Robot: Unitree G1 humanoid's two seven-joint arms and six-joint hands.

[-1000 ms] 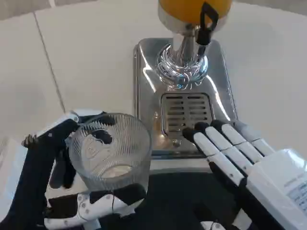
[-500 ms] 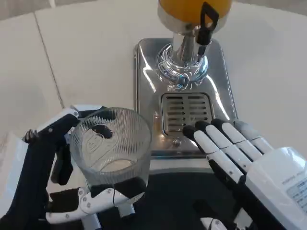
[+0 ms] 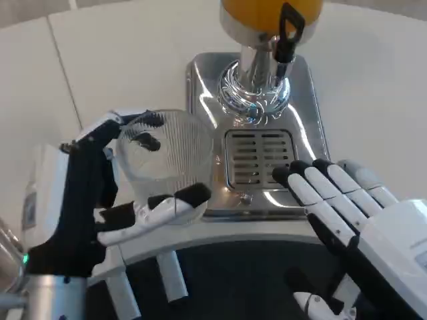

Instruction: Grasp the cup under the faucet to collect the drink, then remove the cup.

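A clear ribbed glass cup (image 3: 167, 155) is held up by my left hand (image 3: 110, 193), fingers wrapped around its sides; it hovers just left of the chrome drip tray (image 3: 200, 100) and looks empty. The dispenser's black faucet lever (image 3: 288, 30) hangs below the orange juice tank (image 3: 267, 10) at the top centre. The slotted grate (image 3: 259, 159) under the faucet has nothing on it. My right hand (image 3: 347, 213) floats with straight, spread fingers over the tray's front right corner, holding nothing.
The dispenser's shiny column (image 3: 253, 83) stands on the tray behind the grate. White table (image 3: 120, 60) spreads to the left and right of the dispenser. A dark area (image 3: 247, 273) lies at the near edge below the tray.
My left hand has carried the cup forward, toward the tray's left edge. The right hand has shifted slightly right and forward.
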